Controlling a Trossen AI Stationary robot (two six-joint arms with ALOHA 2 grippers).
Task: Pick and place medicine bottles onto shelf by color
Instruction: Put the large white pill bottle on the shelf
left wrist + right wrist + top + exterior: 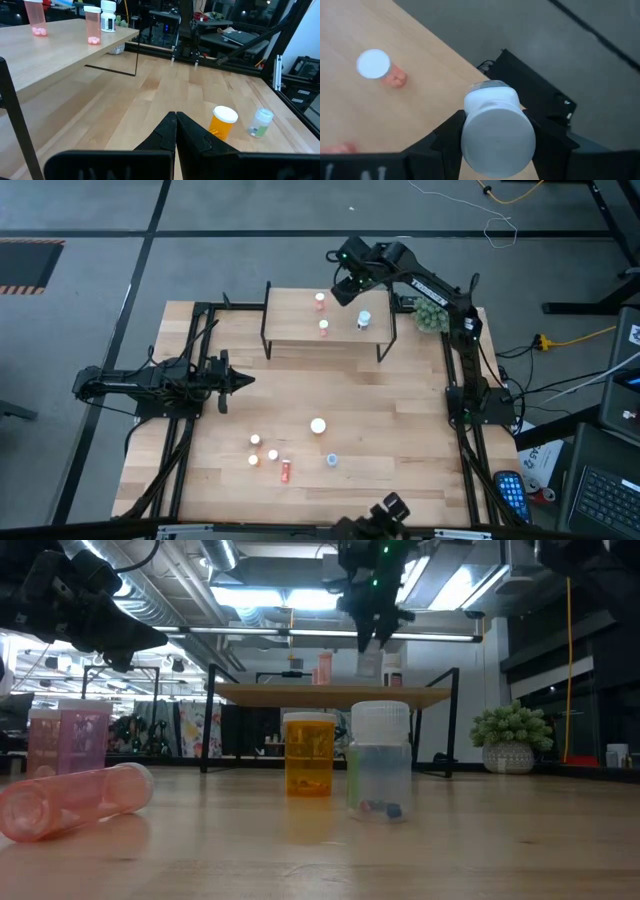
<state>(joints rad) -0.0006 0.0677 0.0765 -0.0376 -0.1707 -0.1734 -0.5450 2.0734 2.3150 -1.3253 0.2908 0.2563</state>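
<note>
Three medicine bottles dominate the low view's foreground on the wooden table: a pink bottle lying on its side, an upright orange bottle and, just beside it, a clear white-capped bottle with small contents at its bottom. Seen from above, the loose group sits near the table's front edge, with a large white cap standing a little apart from the smaller ones.

Farther back, along the table's left side, the left gripper waits above the wood with its fingers pressed together and empty, pointing toward the middle of the table.

Beyond the open stretch of table stands the shelf, a light wooden top on thin black legs. Two pink-bodied bottles stand on it, one behind the other near its centre, and a white bottle stands toward its right end.

At the shelf's back edge, the right gripper hangs above the top. In the right wrist view its fingers hold another white-capped bottle. A green plant ball sits just past the shelf's right end.
</note>
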